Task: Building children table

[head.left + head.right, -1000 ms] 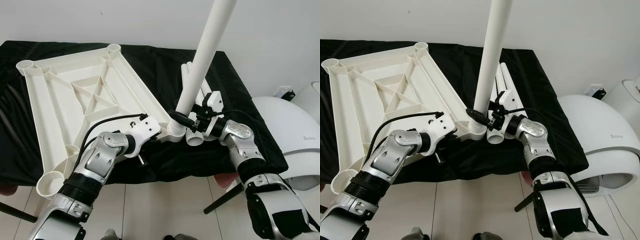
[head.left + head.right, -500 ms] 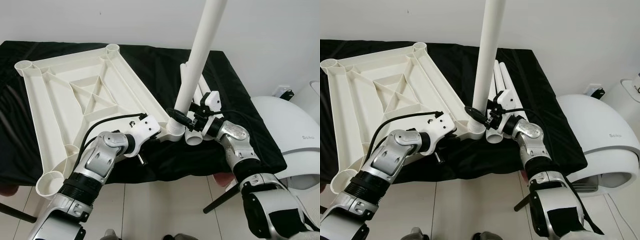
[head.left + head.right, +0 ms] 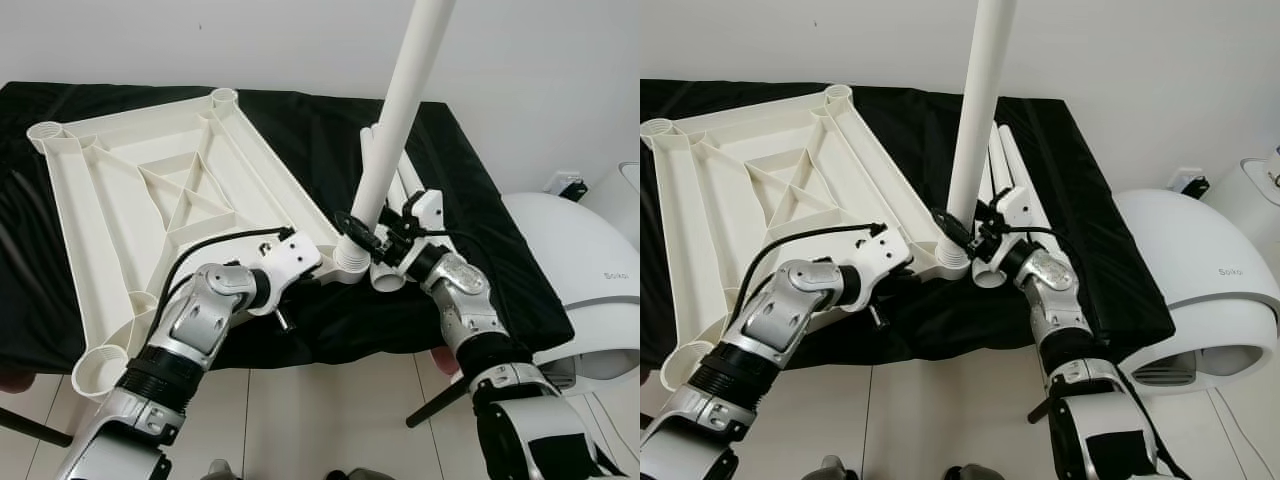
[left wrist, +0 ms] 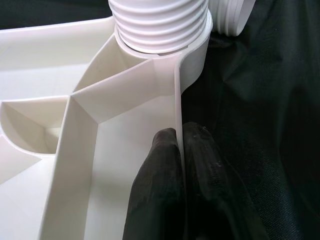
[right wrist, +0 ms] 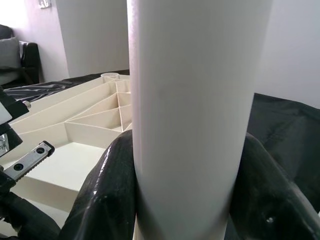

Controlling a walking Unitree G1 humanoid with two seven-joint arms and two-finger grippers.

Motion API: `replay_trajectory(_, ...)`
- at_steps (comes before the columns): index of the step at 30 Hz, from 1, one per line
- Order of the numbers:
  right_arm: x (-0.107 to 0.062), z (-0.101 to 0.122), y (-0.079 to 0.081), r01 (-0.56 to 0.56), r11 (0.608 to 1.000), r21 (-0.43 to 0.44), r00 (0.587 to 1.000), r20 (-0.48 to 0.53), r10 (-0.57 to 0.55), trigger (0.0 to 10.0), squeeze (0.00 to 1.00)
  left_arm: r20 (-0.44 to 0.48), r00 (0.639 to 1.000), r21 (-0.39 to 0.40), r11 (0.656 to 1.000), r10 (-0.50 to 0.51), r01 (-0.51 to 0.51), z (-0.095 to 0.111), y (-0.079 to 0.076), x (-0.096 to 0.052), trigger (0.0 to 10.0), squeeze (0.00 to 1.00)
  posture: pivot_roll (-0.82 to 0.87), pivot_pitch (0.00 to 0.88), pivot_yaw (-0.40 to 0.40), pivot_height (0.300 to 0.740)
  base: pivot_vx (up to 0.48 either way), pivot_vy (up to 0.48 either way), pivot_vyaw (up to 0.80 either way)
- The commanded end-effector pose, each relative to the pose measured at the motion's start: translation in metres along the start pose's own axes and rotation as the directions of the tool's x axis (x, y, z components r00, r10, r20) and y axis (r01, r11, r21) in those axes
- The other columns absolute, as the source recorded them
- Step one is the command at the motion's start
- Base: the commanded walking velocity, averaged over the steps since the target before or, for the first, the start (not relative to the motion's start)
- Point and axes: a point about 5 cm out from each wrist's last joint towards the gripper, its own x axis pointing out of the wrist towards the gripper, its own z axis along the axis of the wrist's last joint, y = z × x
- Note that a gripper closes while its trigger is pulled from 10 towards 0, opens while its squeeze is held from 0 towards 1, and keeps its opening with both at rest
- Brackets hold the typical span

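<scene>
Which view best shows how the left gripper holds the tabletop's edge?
The left wrist view: the left gripper has its black fingers pinching the thin rim of the white tabletop, just below the threaded leg in its corner socket. In the eye views the white gripper housing hides that pinch; the right wrist view looks straight at the side of the leg held by the right gripper.

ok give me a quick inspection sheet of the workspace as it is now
surface: black cloth covers the table.
job's things: white tabletop lies underside up; upright white leg stands with its threaded end in the near corner socket; spare legs lie on the cloth behind it.
clutter: nothing seen.
grippers: left gripper pinches the tabletop's edge wall by that socket; right gripper clasps the upright leg low down.
cables: black cable loops over the left wrist.
surroundings: white wall behind, tiled floor, white domed appliance at right.
</scene>
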Motion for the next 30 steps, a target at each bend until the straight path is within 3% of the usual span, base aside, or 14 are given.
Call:
replay_trajectory(1,-0.0340,-0.0465,0.0036,0.104,0.990,0.095,0.973,-0.215,-0.082,10.0,0.00,0.019,0.994,0.022,0.994,0.107,-0.107,0.0074,0.0103,-0.0038,10.0,0.00,0.00,0.075,-0.035,0.740,0.000,0.000,0.00)
replay_trajectory(30,-0.0315,-0.0402,0.0101,0.260,0.964,0.052,0.956,-0.154,-0.249,10.0,0.00,0.021,0.994,0.025,0.994,0.104,-0.105,0.0082,0.0101,-0.0025,10.0,0.00,0.00,0.059,-0.038,0.740,0.000,0.000,0.00)
